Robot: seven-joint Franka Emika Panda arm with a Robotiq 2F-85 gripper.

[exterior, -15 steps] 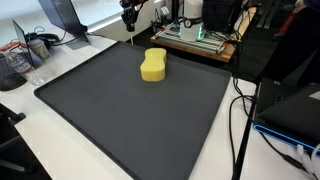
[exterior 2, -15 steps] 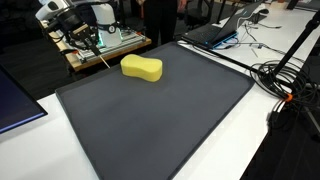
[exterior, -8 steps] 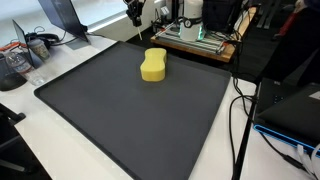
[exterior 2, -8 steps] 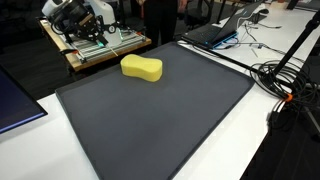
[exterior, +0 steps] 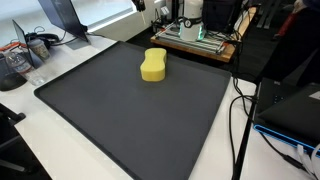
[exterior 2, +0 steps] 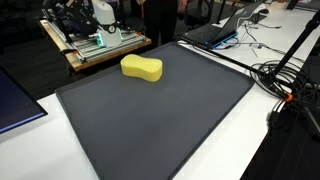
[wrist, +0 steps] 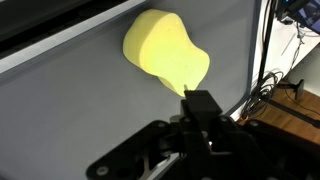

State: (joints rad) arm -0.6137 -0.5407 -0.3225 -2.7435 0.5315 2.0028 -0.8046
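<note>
One yellow sponge (exterior: 153, 65) lies on dark mat (exterior: 130, 115).

Illumination is bright, even and diffuse; the yellow sponge (exterior: 153, 65) casts only a faint, soft shadow on the dark mat (exterior: 130, 120) directly beneath it; behind the sponge, daylight overexposes a window strip (exterior: 100, 12); in the wrist view the sponge is fairly sharp; the gripper (wrist: 197, 100) below it is underexposed, with little detail; resolution is low throughout.

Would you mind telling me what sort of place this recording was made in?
Probably a lab or workshop: a dark mat with a yellow sponge covers a white bench, a laptop and loose cables lie beside it, and a machine on a wooden stand sits behind.
</note>
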